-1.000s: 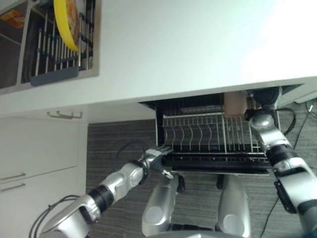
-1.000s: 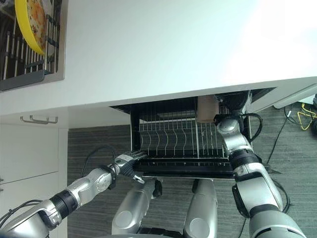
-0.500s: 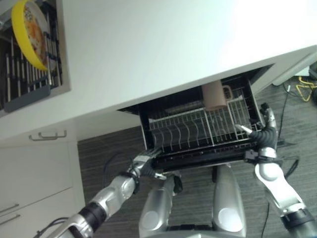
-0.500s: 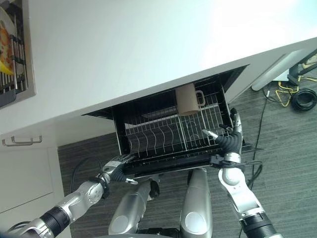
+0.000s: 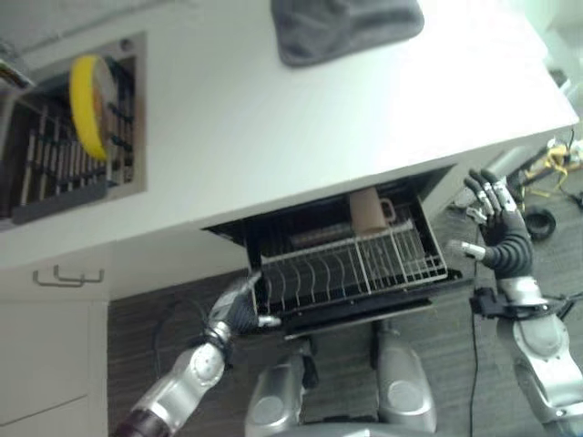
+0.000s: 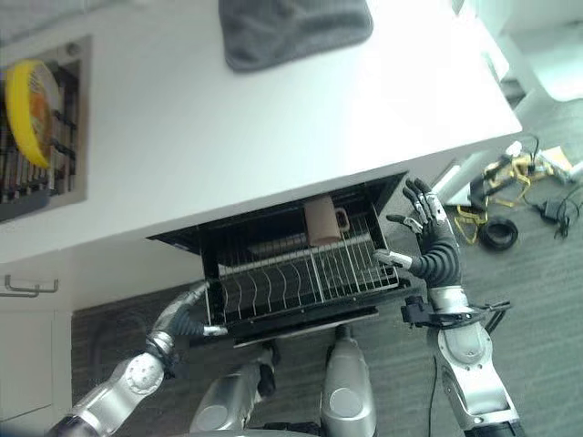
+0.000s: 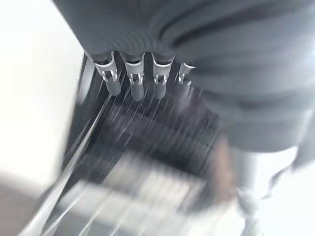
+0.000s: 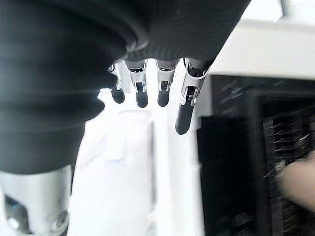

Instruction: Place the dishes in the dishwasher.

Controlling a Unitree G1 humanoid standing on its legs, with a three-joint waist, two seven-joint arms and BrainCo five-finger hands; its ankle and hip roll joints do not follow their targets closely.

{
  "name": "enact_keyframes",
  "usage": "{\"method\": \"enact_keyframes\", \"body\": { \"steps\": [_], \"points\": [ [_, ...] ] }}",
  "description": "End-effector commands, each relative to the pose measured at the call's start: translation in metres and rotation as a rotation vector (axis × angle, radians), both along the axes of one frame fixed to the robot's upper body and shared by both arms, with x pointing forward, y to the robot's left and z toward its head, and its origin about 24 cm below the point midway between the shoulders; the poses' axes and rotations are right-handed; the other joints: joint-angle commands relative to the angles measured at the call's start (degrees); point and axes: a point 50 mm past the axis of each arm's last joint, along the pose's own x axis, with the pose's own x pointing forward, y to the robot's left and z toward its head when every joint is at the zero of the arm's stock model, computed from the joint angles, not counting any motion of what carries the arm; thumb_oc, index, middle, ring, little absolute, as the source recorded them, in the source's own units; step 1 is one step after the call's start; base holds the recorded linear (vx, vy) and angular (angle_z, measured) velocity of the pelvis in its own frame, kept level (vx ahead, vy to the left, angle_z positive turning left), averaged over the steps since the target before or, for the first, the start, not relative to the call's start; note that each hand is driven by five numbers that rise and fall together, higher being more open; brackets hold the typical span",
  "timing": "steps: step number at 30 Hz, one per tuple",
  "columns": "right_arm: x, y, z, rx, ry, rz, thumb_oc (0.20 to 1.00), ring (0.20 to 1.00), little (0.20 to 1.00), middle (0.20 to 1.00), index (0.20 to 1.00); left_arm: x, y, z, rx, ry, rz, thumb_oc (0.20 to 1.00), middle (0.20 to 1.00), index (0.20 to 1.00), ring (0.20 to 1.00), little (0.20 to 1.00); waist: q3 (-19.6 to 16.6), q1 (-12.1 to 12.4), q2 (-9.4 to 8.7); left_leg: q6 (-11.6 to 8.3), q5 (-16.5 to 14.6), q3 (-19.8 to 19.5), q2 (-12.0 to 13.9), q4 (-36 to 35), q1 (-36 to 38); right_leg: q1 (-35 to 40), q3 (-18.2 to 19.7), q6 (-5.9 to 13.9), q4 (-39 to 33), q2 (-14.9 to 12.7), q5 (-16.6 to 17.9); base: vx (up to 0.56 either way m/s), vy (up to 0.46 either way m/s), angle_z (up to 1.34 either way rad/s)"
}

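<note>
Your right hand [image 6: 426,238] is raised beside the right end of the dishwasher [image 6: 273,238], clear of it, with the forearm standing nearly upright below. Its fingers [image 8: 141,87] are spread and straight, thumb out toward the rack [image 6: 301,278], and they hold nothing.

Your left arm reaches in low from the left, and the left hand [image 6: 187,314] sits at the front left corner of the pulled-out rack. From the head cameras you cannot tell whether it is touching the rack's front edge. In the left wrist view its fingers [image 7: 134,78] run straight out in a row toward the wire tines, open and holding nothing.

The rack is drawn out under the white counter [image 6: 273,137]. A brown mug [image 6: 321,218] stands at its back, right of centre, handle to the right. The plate slots in front are bare.

A yellow plate [image 5: 87,116] stands on edge in the drying rack [image 5: 50,177] set into the counter at far left. A grey cloth [image 5: 346,27] lies at the counter's far edge.
</note>
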Motion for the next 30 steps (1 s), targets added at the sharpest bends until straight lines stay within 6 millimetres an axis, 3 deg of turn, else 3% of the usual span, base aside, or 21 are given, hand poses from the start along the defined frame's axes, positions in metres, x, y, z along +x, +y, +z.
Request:
{"method": "enact_keyframes", "body": {
  "steps": [1, 5, 8, 9, 14, 19, 26, 27, 30],
  "points": [
    [0.002, 0.003, 0.017, 0.03, -0.123, 0.119, 1.0, 1.0, 1.0, 1.0, 1.0, 0.005, 0.0, 0.019, -0.073, -0.084, -0.152, 1.0, 1.0, 1.0, 1.0, 1.0, -2.92, -0.46, -1.2, -0.21, -8.11, -2.34, 0.12, 4.13, 2.97, 3.34, 3.8, 2.66, -4.53, 0.18, -0.2, 0.09, -0.042, 0.19],
    [0.003, 0.005, 0.012, 0.082, -0.104, 0.156, 1.0, 1.0, 1.0, 1.0, 1.0, -0.002, 0.002, 0.036, -0.18, -0.173, -0.187, 1.0, 1.0, 1.0, 1.0, 1.0, -6.04, 0.71, -1.93, -0.56, -7.52, -2.7, 0.7, 2.08, 5.11, 6.23, 3.09, 2.46, -7.68, 0.69, 0.64, 0.07, -0.032, 0.07],
    [0.012, 0.013, 0.008, 0.129, -0.09, 0.173, 1.0, 1.0, 1.0, 1.0, 1.0, -0.002, 0.0, 0.059, -0.305, -0.346, -0.218, 1.0, 1.0, 1.0, 1.0, 1.0, -8.63, 1.93, -2.7, -0.89, -7.35, -3.29, 1.32, 0.7, 7.21, 9.01, 2.25, 2.09, -9.88, 0.95, 1.09, 0.05, -0.018, 0.08],
    [0.017, 0.021, 0.012, 0.116, -0.132, 0.185, 1.0, 1.0, 1.0, 1.0, 1.0, -0.001, -0.005, 0.079, -0.386, -0.511, -0.254, 1.0, 1.0, 1.0, 1.0, 1.0, -9.97, 2.76, -3.23, -0.95, -7.46, -3.88, 1.42, 0.22, 8.11, 10.48, 1.64, 1.88, -10.68, 1.01, 1.14, 0.04, -0.013, 0.19],
    [0.034, 0.041, 0.042, 0.115, -0.288, 0.208, 1.0, 1.0, 1.0, 1.0, 1.0, 0.014, -0.023, 0.118, -0.501, -0.751, -0.323, 1.0, 1.0, 1.0, 1.0, 1.0, -12.11, 4.22, -4.06, -1.49, -6.92, -5.42, 1.75, -1.37, 9.52, 12.7, 0.18, 1.79, -12.08, 1.02, 1.53, 0.0, -0.02, 0.15],
    [0.046, 0.052, 0.065, 0.081, -0.376, 0.229, 1.0, 1.0, 1.0, 1.0, 1.0, 0.032, -0.04, 0.14, -0.531, -0.859, -0.319, 1.0, 1.0, 1.0, 1.0, 1.0, -13.6, 4.94, -4.32, -2.06, -6.81, -6.42, 1.97, -2.02, 10.39, 14.1, -0.61, 1.86, -13.12, 0.95, 1.69, 0.0, -0.008, 0.09],
    [0.056, 0.055, 0.061, 0.079, -0.293, 0.25, 1.0, 1.0, 1.0, 1.0, 1.0, 0.038, -0.028, 0.135, -0.579, -0.824, -0.193, 1.0, 1.0, 1.0, 1.0, 1.0, -14.37, 5.56, -4.86, -2.66, -7.43, -6.41, 2.46, -1.68, 11.23, 15.19, -0.6, 1.83, -15.6, 0.84, 2.85, 0.01, -0.016, 0.01],
    [0.069, 0.024, 0.061, 0.261, -0.27, 0.198, 1.0, 1.0, 1.0, 1.0, 1.0, 0.06, -0.04, 0.103, -0.774, -0.388, -0.378, 1.0, 1.0, 1.0, 1.0, 1.0, -14.81, 3.86, -5.22, -0.36, -9.5, -7.6, -4.49, 2.69, 8.24, 12.77, 6.66, -1.4, -15.72, 8.48, 2.78, 0.02, -0.042, 0.04],
    [0.065, 0.024, 0.059, 0.264, -0.273, 0.209, 1.0, 1.0, 1.0, 1.0, 1.0, 0.058, -0.037, 0.1, -0.78, -0.378, -0.375, 1.0, 1.0, 1.0, 1.0, 1.0, -14.96, 3.63, -5.06, -0.35, -9.33, -7.69, -4.32, 2.65, 8.28, 12.78, 7.12, -1.52, -15.68, 8.72, 2.81, 0.01, -0.051, 0.11]
  ]
}}
